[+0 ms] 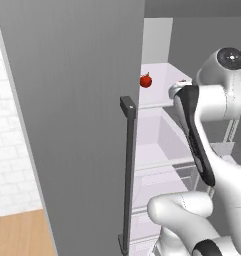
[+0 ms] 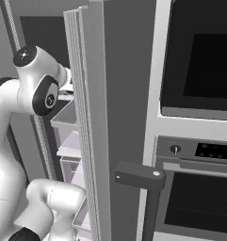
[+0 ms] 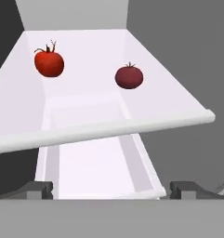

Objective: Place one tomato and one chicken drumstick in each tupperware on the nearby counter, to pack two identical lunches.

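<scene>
Inside the open fridge, the left base view shows one tomato (image 1: 146, 80) on a white shelf (image 1: 164, 85) beyond the arm. The hand view shows two tomatoes (image 3: 49, 62) well apart there, the gripper (image 3: 111, 189) spread wide, empty.

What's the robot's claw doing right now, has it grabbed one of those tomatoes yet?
Gripper: open and empty, fingertips spread wide, short of the fridge shelf where both tomatoes, the bright one and the darker one, sit untouched.
</scene>
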You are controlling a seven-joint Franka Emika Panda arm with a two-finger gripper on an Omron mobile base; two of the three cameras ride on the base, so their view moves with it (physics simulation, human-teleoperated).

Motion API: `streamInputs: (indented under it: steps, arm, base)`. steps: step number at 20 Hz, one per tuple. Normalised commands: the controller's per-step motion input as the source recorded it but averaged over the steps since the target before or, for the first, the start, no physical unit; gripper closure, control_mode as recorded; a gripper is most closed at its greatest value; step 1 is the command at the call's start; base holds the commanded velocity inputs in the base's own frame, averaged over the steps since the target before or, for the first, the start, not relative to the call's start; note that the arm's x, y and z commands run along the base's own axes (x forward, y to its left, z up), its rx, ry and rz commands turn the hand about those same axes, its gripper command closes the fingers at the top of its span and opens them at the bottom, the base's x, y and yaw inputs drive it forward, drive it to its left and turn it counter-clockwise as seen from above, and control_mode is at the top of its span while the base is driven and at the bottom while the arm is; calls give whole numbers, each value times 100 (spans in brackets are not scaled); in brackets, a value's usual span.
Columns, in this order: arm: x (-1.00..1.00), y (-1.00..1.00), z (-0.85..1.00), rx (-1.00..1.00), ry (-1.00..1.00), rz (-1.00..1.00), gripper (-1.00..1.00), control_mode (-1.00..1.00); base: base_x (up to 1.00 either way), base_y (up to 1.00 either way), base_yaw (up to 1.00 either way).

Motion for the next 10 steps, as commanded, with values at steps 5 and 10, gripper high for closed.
streamInputs:
  steps: [5,10]
  arm:
    - [89,-19,-3,4,0,-3,-100,-100]
    - [63,-29,-1,4,0,-13,-100,-100]
  base:
    - [0,0,0]
    - [0,0,0]
